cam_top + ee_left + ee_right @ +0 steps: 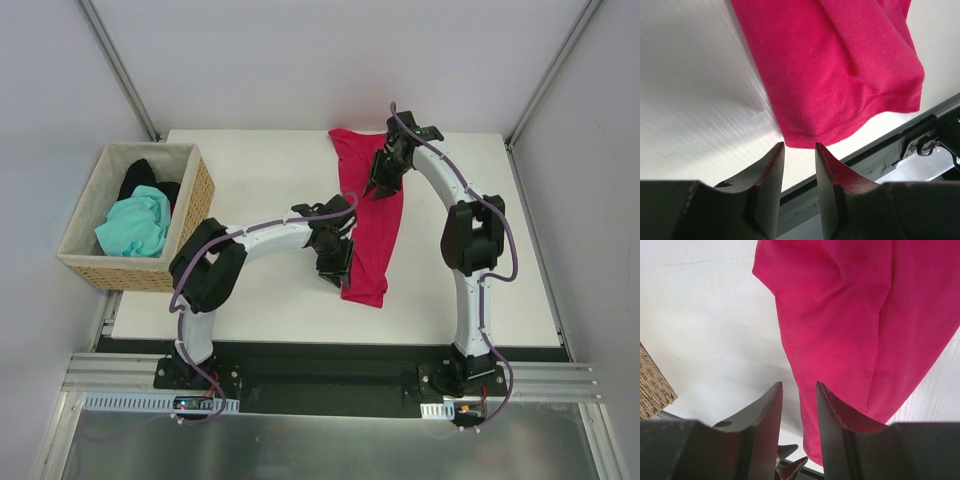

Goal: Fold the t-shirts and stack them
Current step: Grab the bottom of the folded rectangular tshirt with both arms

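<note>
Left hand (799,146) and right hand (799,385), narrowly parted and empty, hover at the long soft crimson t-shirt (375,235) on the smooth white desk (260,180); wicker basket (201,198) well apart.

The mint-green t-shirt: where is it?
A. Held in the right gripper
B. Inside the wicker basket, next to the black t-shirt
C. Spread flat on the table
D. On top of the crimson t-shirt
B: the mint-green t-shirt lies bunched inside the wicker basket next to the black t-shirt; only the crimson t-shirt is on the table.
</note>
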